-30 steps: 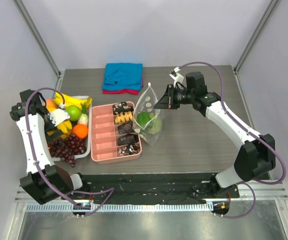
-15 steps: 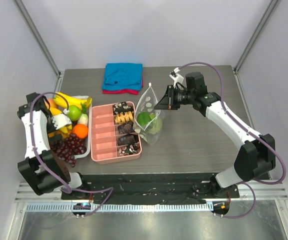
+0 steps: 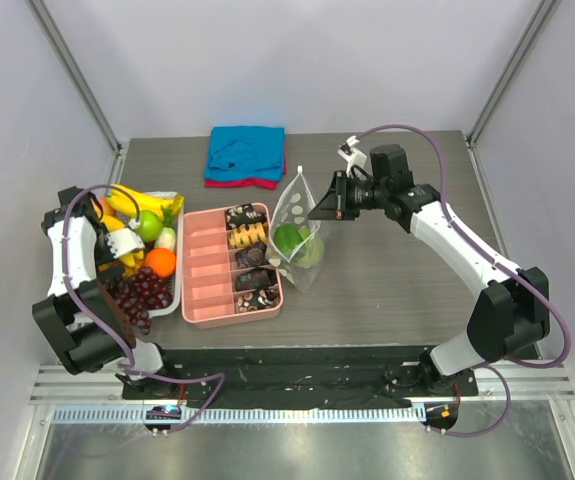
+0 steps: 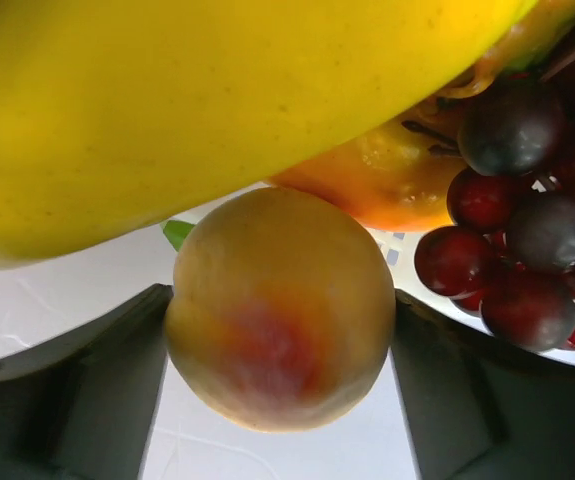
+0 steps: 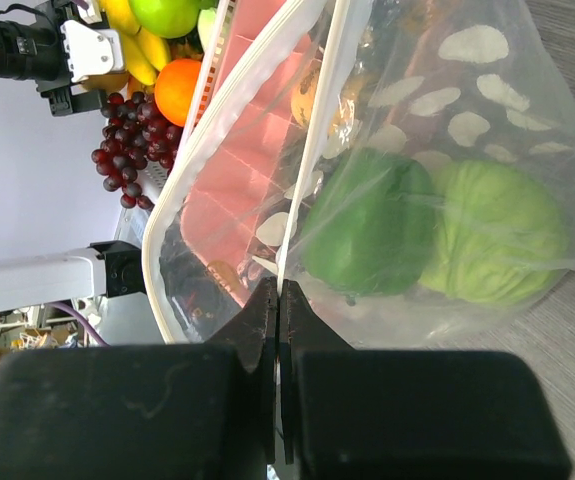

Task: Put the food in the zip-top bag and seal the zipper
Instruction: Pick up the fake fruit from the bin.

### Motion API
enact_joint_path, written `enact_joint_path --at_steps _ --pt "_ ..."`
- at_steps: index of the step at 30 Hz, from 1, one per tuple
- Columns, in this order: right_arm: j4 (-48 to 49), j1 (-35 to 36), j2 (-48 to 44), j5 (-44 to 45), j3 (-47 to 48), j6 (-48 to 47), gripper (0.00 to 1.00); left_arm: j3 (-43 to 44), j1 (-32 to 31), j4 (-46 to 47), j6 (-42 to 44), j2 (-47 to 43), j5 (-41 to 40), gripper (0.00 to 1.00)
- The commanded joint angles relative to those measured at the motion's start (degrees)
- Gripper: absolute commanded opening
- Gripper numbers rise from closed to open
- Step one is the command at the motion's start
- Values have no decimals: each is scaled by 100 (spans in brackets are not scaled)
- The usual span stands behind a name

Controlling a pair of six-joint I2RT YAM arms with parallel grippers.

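The zip-top bag (image 3: 297,235) (image 5: 447,150), clear with white dots, stands upright beside the pink box, its mouth open. Two green foods (image 5: 367,225) (image 5: 492,235) lie inside it. My right gripper (image 3: 319,208) (image 5: 280,290) is shut on the bag's white zipper strip (image 5: 312,140); the other strip (image 5: 192,170) bows away. My left gripper (image 3: 120,248) (image 4: 282,300) is down in the fruit tray. A peach (image 4: 282,310) fills the gap between its fingers, and both fingers (image 4: 117,350) touch its sides. A banana (image 4: 217,100) lies just above.
The white tray (image 3: 176,285) holds bananas (image 3: 137,200), a green apple (image 3: 148,225), an orange (image 3: 161,262) and grapes (image 3: 142,295). The pink divided box (image 3: 207,270) with snacks sits between tray and bag. A folded blue and red cloth (image 3: 245,155) lies at the back.
My left arm has drawn in and lowered its gripper into the tray, and its jaws have narrowed onto the peach. The right arm and the bag have not moved.
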Motion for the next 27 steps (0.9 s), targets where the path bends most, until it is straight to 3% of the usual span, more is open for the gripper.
enact_joint_path --at_steps 1,7,12,15,21,24,27 --pt "87 30 15 -60 307 -62 1 46 48 -31 -25 -156 162 78" --pt "113 31 68 -60 325 -53 1 474 22 -451 -104 -394 346 49" --pt "113 22 77 -42 377 -79 1 1740 -154 -1207 -543 -570 1004 49" --pt "104 22 68 -16 369 -149 1 2847 -548 -1840 -1175 -430 1987 49" --pt "-98 22 -46 168 333 -316 1 4517 -2514 -2045 -3503 -201 3666 54" --pt "-308 4 -99 265 386 -457 1 4643 -3271 -1510 -4935 -192 4884 55" --pt "-440 -13 -143 379 395 -528 1 4372 -4018 -368 -6500 -157 5363 55"
